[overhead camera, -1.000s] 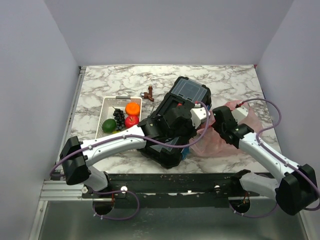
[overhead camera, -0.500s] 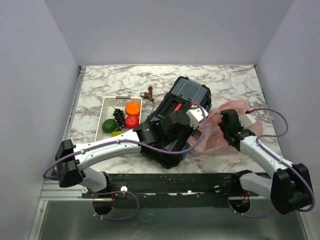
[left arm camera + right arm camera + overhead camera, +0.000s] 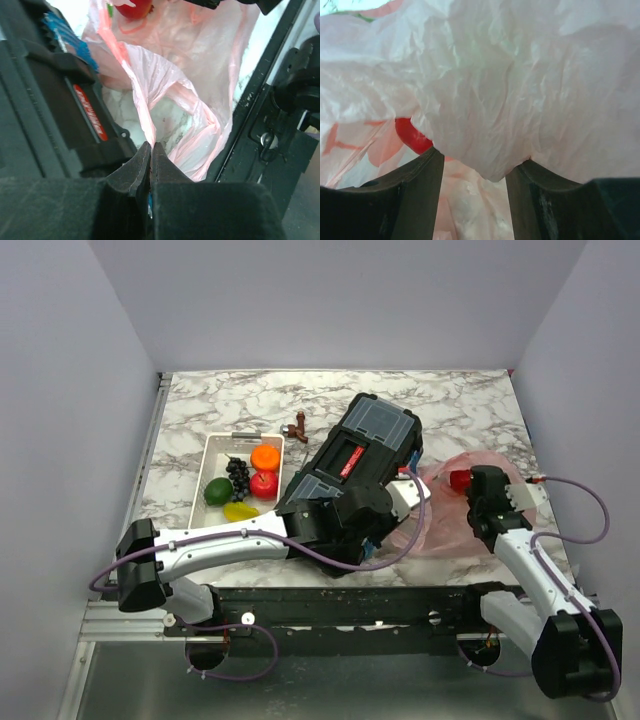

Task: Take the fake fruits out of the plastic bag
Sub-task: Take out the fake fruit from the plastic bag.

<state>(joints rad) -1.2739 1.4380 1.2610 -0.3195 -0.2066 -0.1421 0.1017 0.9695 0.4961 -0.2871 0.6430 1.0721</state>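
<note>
The pink plastic bag (image 3: 447, 525) lies right of the toolbox. My left gripper (image 3: 410, 502) is shut on its left edge, and the film is pinched between the fingertips in the left wrist view (image 3: 151, 145), with the bag (image 3: 200, 75) spread open ahead. My right gripper (image 3: 478, 490) is at the bag's far side, its jaws apart with crumpled bag film (image 3: 520, 85) hanging between them. A red fruit (image 3: 460, 480) sits by its left finger (image 3: 412, 135) and also shows in the left wrist view (image 3: 135, 7). An orange (image 3: 265, 456), red apple (image 3: 264, 483), green fruit (image 3: 218, 491) and grapes (image 3: 238, 472) lie in the tray.
The black toolbox (image 3: 358, 460) lies slantwise in the middle, against the bag and partly under my left forearm. The white tray (image 3: 214, 448) stands to its left and also holds a yellow piece (image 3: 240, 511). A small brown figure (image 3: 297, 427) is behind the tray. The black front rail (image 3: 260, 100) runs near the bag.
My left arm has drawn back toward the near edge with the bag's edge in it. My right gripper has moved right, and a red fruit now shows beside it.
</note>
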